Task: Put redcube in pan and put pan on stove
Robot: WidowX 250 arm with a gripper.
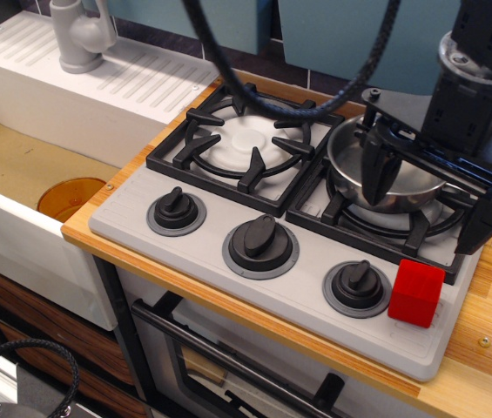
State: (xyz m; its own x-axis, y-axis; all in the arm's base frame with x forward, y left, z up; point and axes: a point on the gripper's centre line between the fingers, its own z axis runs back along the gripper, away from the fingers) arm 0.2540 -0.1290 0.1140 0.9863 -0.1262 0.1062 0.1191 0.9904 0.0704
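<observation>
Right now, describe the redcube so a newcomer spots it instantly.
Find the grey stove on the wooden counter. At its front right corner, just right of the rightmost knob, sits the redcube: the only bright red, square-edged thing among black round knobs.

Your arm is reaching down from the upper right corner, its black wrist housing tilting toward the left. The pincer (428, 187) is hanging with its two black fingers spread wide apart, one finger (374, 165) pointing down on the left and the other sitting low at the right.
</observation>
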